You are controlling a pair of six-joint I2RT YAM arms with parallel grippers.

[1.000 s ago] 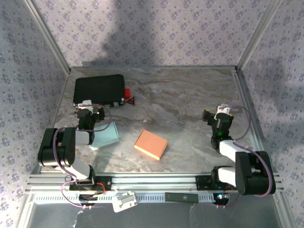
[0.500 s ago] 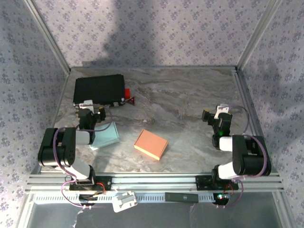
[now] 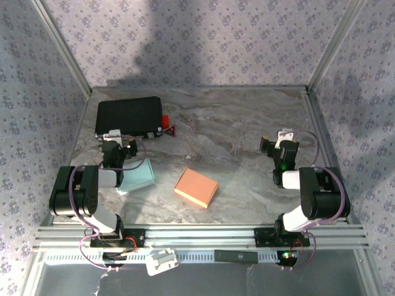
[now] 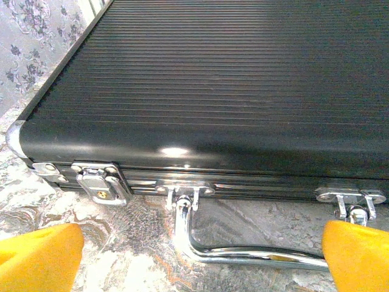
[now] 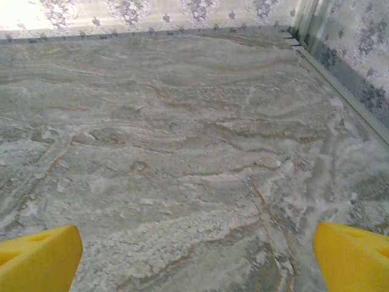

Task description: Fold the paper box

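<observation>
An orange paper box (image 3: 196,187) lies flat on the marble table, near the front middle. A light blue paper box (image 3: 137,175) lies to its left, beside the left arm. My left gripper (image 3: 118,140) sits folded back at the left, open, with its yellow fingertips (image 4: 39,255) wide apart and nothing between them. My right gripper (image 3: 276,143) rests at the right, also open, its yellow fingertips (image 5: 352,255) spread over bare table. Neither gripper touches either box.
A black ribbed case (image 3: 128,117) with chrome latches and a handle (image 4: 243,252) stands at the back left, right in front of the left gripper. A small red piece (image 3: 166,123) lies by its right end. Patterned walls enclose the table.
The right arm has folded back toward its base, and its gripper has shifted slightly left and away. The left arm and both boxes have not moved.
</observation>
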